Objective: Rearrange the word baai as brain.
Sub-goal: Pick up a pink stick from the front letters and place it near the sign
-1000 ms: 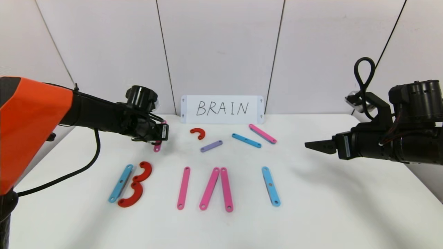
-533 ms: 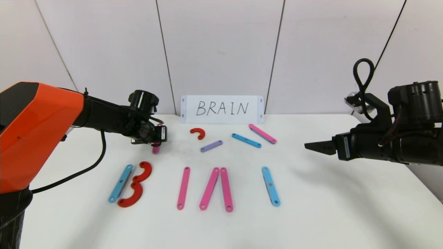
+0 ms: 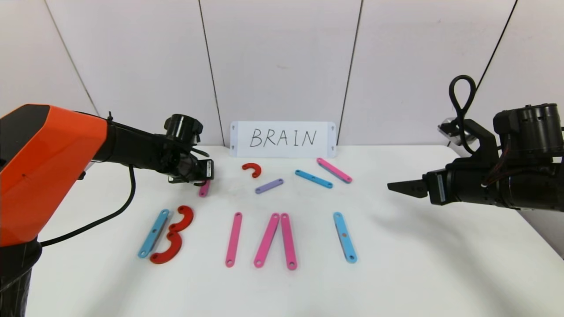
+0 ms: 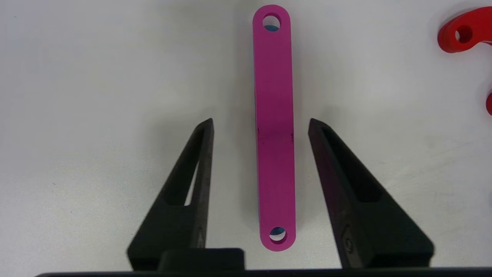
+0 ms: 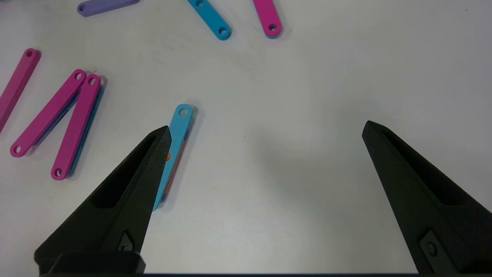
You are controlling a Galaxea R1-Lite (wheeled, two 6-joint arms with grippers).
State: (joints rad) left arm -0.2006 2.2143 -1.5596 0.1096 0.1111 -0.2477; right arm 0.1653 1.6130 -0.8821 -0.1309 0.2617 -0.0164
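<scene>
The laid-out row reads: a blue bar [image 3: 153, 233] with two red curves [image 3: 178, 220] as B, a single pink bar [image 3: 234, 239], two pink bars [image 3: 267, 240] leaning together, and a blue bar [image 3: 345, 237]. My left gripper [image 3: 203, 174] is open over a long pink bar [image 3: 204, 189] behind the B. In the left wrist view this bar [image 4: 273, 127] lies flat between the fingers of the gripper [image 4: 260, 123], untouched. My right gripper [image 3: 398, 186] hangs open and empty at the right; its wrist view [image 5: 265, 129] shows bare table between the fingers.
A white card [image 3: 283, 139] with BRAIN handwritten stands at the back wall. Loose pieces lie before it: a red curve [image 3: 252, 169], a purple bar [image 3: 269, 186], a blue bar [image 3: 313, 178] and a pink bar [image 3: 334, 170]. The table's far right is bare.
My left arm has dropped lower over the long pink bar, and the bar's near end has shifted slightly to the right. The right arm has barely moved.
</scene>
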